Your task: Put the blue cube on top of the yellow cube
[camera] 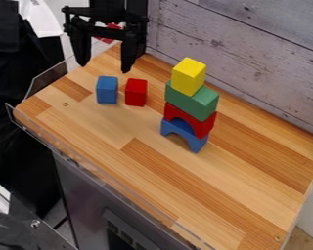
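Observation:
The black gripper (pixel 104 64) hangs at the upper left with its two fingers spread apart and nothing between them, above and behind the blue cube (pixel 107 90). That cube stands on the wooden table at the left, apart from the gripper. At the top of a stack right of centre sits the yellow cube (pixel 188 76), resting on a green block (pixel 192 101). Beneath the green block are a red arch (pixel 204 127) and, at the bottom, a blue arch (pixel 195 143).
A red block (pixel 135 93) stands close to the right of the blue cube, with a gap between them. The wooden table (pixel 231 195) has a clear raised edge along its left side. A grey plank wall (pixel 251 53) runs behind the stack.

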Motion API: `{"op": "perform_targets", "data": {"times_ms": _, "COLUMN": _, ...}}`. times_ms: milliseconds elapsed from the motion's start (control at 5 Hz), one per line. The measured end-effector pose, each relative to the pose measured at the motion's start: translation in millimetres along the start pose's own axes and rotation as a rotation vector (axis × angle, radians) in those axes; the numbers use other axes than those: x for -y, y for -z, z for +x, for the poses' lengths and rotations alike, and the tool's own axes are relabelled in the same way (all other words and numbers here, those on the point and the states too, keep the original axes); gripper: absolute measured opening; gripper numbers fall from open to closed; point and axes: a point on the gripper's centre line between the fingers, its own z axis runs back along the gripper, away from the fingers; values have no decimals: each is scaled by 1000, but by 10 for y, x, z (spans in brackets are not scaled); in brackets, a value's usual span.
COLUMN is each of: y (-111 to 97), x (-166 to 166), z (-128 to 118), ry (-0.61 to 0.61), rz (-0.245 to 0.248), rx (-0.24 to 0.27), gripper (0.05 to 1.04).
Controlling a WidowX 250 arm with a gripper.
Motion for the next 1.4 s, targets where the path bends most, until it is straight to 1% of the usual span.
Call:
{"op": "perform_targets", "data": {"times_ms": 200, "y": 97, "x": 1, "z": -20, "ry": 2, "rz": 3, "rx": -38, "gripper": 1001}}
{"op": "perform_targets", "data": {"times_ms": 400, "y": 246, "x": -3, "z": 6, "ry": 23, "rz": -3, "rx": -134, "gripper": 1001}}
{"op": "perform_targets", "data": {"times_ms": 600, "y": 285, "x": -23, "z": 71, "ry": 25, "rz": -3, "rx": -157, "gripper": 1001}}
{"op": "perform_targets", "data": {"times_ms": 800, "y": 321, "x": -12, "z": 132, "ry": 22, "rz": 34, "rx": -199, "gripper": 1001}}
{"op": "perform_targets", "data": {"times_ms": 1000, "y": 370, "x": 27, "z": 161, "ry": 28, "rz": 45, "rx": -223, "gripper": 1001}}
{"op": "perform_targets", "data": {"times_ms": 1200, "y": 376, "x": 26, "z": 190, "ry": 19, "rz": 37, "rx": -205, "gripper": 1001}}
{"op": "perform_targets", "data": {"times_ms": 1400, "y": 383, "x": 6, "z": 230, "ry": 2, "rz": 15, "rx": -182, "gripper": 1001}}
